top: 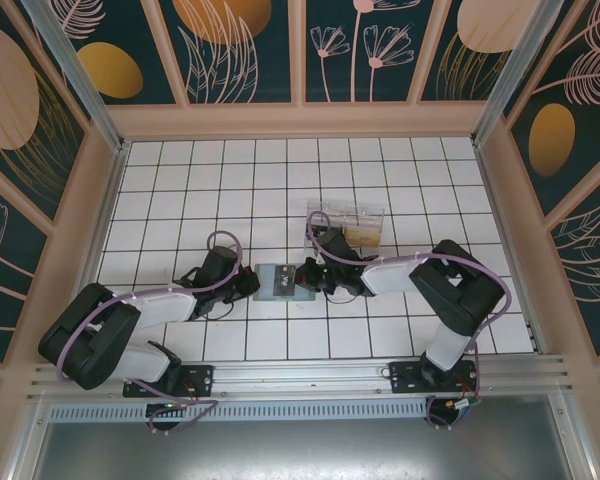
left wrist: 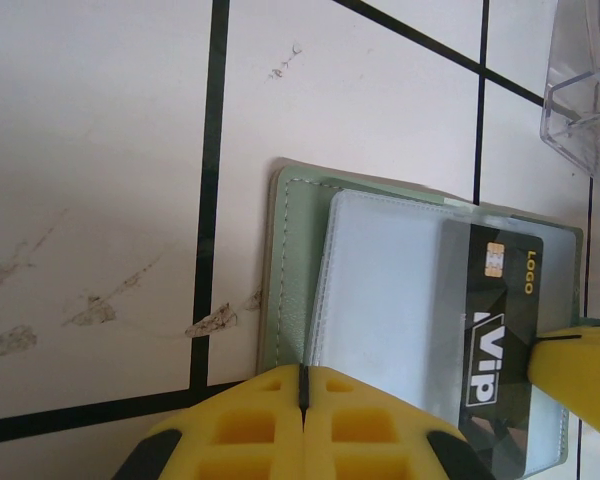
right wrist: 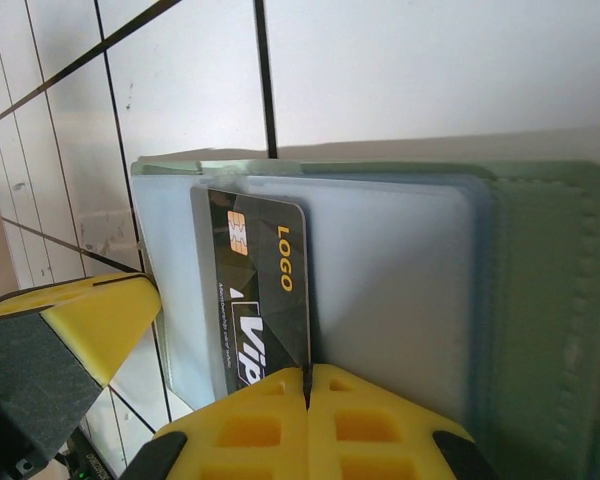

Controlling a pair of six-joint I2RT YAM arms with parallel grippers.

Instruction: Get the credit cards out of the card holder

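Yellow pads of the right end effector (right wrist: 307, 395) are closed together, and the long edge of a black credit card (right wrist: 255, 290) runs straight into their seam. Whether the card is pinched or only pressed from above is unclear, and its near end is hidden behind the pads. The card shows a chip, "LOGO" and "VIP". It lies over the frosted sleeve (right wrist: 390, 300) of the open grey-green card holder (right wrist: 545, 300); how much of it sits inside the sleeve cannot be told. The left end effector (left wrist: 303, 392), its pads also closed together, sits on the holder's opposite edge and covers it. The holder lies flat on the white-tiled worktop (left wrist: 100, 150), between the two arms. A clear plastic box (top: 345, 222) stands just beyond it, holding something tan that is too small to make out.
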